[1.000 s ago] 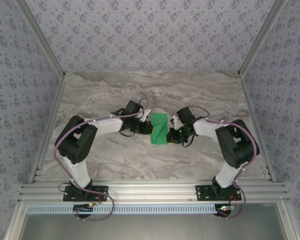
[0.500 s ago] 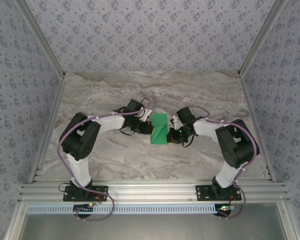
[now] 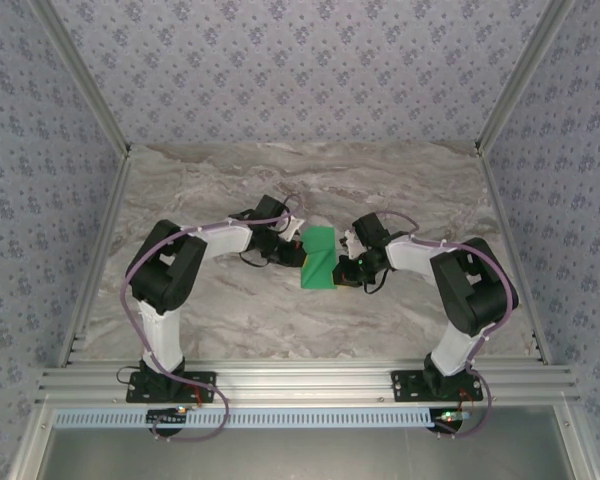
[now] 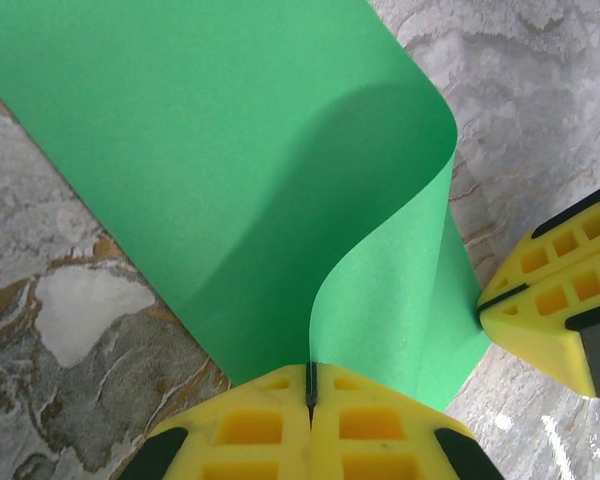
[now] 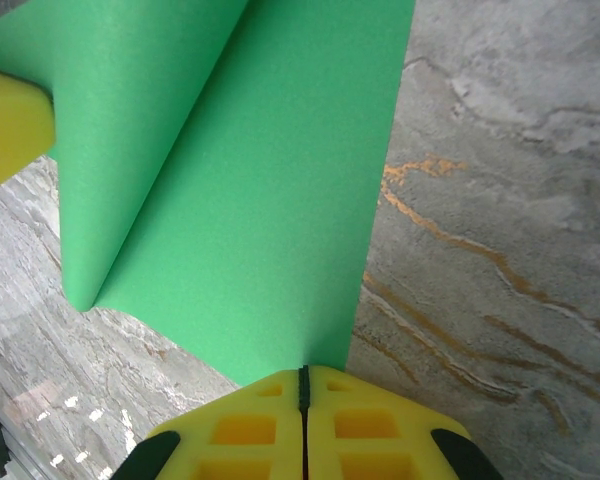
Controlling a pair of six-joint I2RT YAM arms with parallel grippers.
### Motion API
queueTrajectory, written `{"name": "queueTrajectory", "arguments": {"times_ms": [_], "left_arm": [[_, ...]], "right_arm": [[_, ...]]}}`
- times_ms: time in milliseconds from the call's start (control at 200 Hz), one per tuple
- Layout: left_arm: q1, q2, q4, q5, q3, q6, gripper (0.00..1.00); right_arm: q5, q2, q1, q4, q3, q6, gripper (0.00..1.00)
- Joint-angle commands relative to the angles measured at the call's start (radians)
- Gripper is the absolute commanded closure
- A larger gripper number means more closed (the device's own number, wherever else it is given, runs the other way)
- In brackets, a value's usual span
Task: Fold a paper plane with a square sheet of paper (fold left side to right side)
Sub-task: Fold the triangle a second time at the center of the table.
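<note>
Sheet: the square sheet of paper (image 3: 318,257) lies mid-counter between the two wrists, doubled over into a narrow strip.
Counter: marbled grey counter (image 3: 280,180) shows bare on every side of the strip.
Left fingers: the left fingers (image 4: 270,392) are pressed together on an edge of the sheet at its 9 o'clock side, and that edge curls up off the flat layer.
Right fingers: the right fingers (image 5: 270,392) are pinched together on an edge at about 4 o'clock.
Why held so: likely one side pins the sheet while the other brings the left edge across to meet the right.
Fold: the bend is a soft rounded roll, not a pressed crease, so the fold looks unfinished.
Long axis: runs 12 to 6 o'clock, the far end leaning slightly toward 1.
Pointing: no tip yet, both ends are blunt.
</note>
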Motion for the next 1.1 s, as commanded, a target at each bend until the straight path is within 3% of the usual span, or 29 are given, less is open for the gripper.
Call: {"name": "queueTrajectory", "arguments": {"times_ms": [0,1094], "left_arm": [[0.004,0.021,-0.024,0.027,0.033,0.027,0.98],[0.005,0.067,-0.042,-0.001,0.048,0.038,0.98]], "right_arm": [[0.093,0.044,0.007,-0.107,-0.015,-0.020,0.95],[0.108,0.050,0.016,-0.133,0.000,-0.028,0.95]]}}
